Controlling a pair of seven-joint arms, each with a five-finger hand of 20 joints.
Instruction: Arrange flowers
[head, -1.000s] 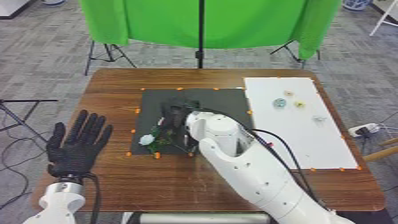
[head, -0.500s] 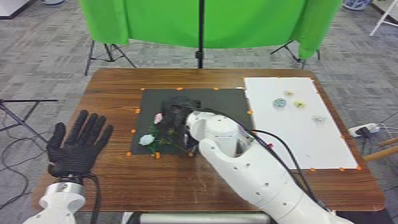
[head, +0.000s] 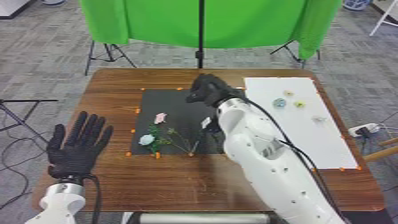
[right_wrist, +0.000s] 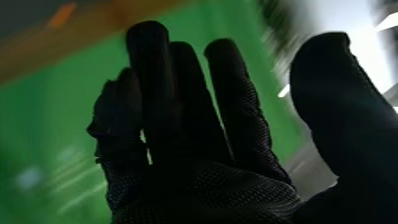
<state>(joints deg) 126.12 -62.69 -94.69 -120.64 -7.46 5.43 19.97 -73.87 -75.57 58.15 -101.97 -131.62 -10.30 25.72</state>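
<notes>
From my station, head view: my right hand (head: 211, 91) is above the far edge of the black mat (head: 182, 107) on the counter (head: 195, 185). In the right wrist view I read the right hand (right_wrist: 204, 187) as spread, fingers straight, thumb well apart from them. My left hand (head: 75, 157) is over the counter's left side, beside the mat, fingers extended and slightly fanned.

Flowers, on the mat: pink flower (head: 160, 118) toward the left side; pale blue-white flower (head: 147, 139) nearer me, close to the near left corner, with green foliage (head: 163, 141) just beside it. On the white sheet (head: 293, 145), right of the mat: small pale flower (head: 289, 93), blue flower (head: 280, 102), yellow flower (head: 299, 104) and whitish flower (head: 319, 119), lying apart from one another. A small white piece (head: 206, 122) lies near my right forearm; I cannot tell what it is
</notes>
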